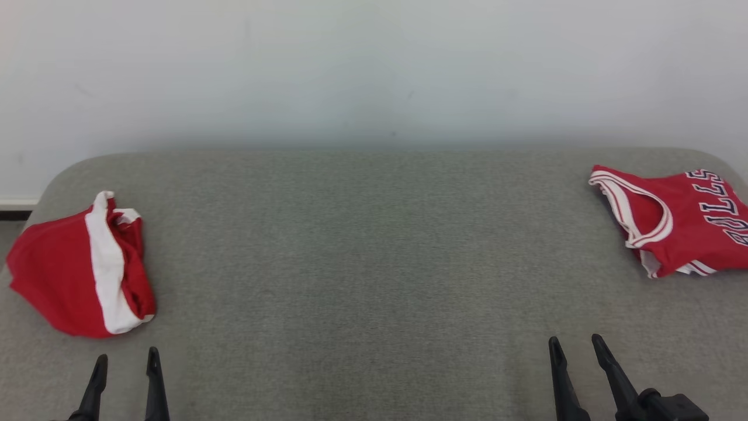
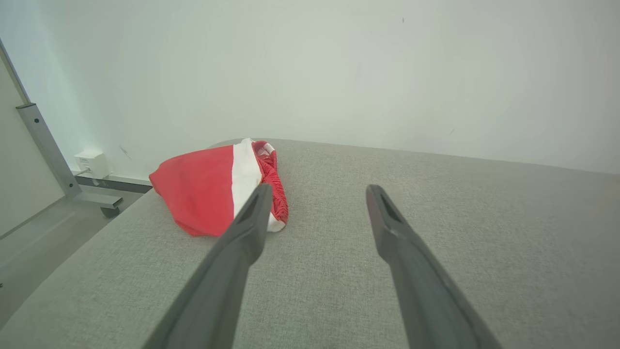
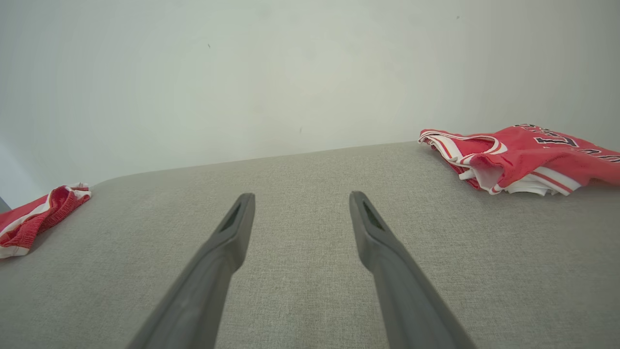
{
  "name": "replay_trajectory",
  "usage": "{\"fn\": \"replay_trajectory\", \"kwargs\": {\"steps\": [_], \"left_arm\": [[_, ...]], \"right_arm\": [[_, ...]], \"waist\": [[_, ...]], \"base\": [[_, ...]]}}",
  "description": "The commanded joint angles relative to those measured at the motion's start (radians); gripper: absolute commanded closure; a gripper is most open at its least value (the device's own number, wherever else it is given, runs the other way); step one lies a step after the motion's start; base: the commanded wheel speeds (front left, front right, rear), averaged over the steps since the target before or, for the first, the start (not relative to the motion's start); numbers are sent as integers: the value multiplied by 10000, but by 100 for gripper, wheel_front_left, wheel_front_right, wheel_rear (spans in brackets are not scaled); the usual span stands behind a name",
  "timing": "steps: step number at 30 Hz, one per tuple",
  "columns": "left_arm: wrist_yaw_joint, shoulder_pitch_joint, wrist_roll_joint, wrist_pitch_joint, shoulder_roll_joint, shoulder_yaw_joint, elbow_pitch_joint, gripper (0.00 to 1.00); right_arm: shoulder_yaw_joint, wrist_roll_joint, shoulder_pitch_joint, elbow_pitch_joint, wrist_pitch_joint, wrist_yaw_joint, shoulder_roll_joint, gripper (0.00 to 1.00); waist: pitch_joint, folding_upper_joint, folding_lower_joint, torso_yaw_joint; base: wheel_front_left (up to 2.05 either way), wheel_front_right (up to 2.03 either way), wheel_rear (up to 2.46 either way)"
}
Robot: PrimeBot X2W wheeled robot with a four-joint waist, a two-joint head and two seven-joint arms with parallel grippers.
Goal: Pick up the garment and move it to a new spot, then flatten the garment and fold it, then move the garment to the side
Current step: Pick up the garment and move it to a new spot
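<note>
Step in hand looks like the very start: pick-up not yet begun. The left gripper (image 1: 128,352) & right gripper (image 1: 574,338) both point fwd over the grey woven-fabric padded surface (image 1: 374,245), jaws spread wide, nothing btwn the fingers of either, touching no cloth. Two candidates for the garment. The bunched red fabric shorts w/ a broad white stripe (image 1: 82,275) lie just ahead of the left gripper & slightly to its outer side, near the surface's edge. The red sleeveless jersey w/ white trim & dark lettering (image 1: 684,222) lies well ahead of the right gripper, off to its outer side. Jersey looks stacked in layers, i.e. prob. already folded & set aside; shorts look rumpled, so my guess is shorts = garment to handle now, tho the pics don't settle it. The middle of the surface, ahead & btwn the two grippers, looks a likely new spot. Next move, as I judge it: left gripper goes fwd & a bit outward, drops to the cloth, pinches a raised fold at the near end rather than one flat layer, then lifts clear before carrying inward. Risk: slack cloth may slip or drag.
</note>
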Motion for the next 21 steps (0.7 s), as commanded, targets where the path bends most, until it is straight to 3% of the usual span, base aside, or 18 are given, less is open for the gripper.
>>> {"fn": "replay_trajectory", "kwargs": {"steps": [1,21], "left_arm": [[10,-55,101,-1,71,56,26,0],[109,-107,25,0,172,349,137,0]], "right_arm": [[27,57,30,15,-1,-28,52,0],[445,39,-307,334,-1,-28,147,0]], "waist": [[30,0,-1,473],[269,0,-1,2985]], "base": [[0,0,0],[0,0,0]]}}
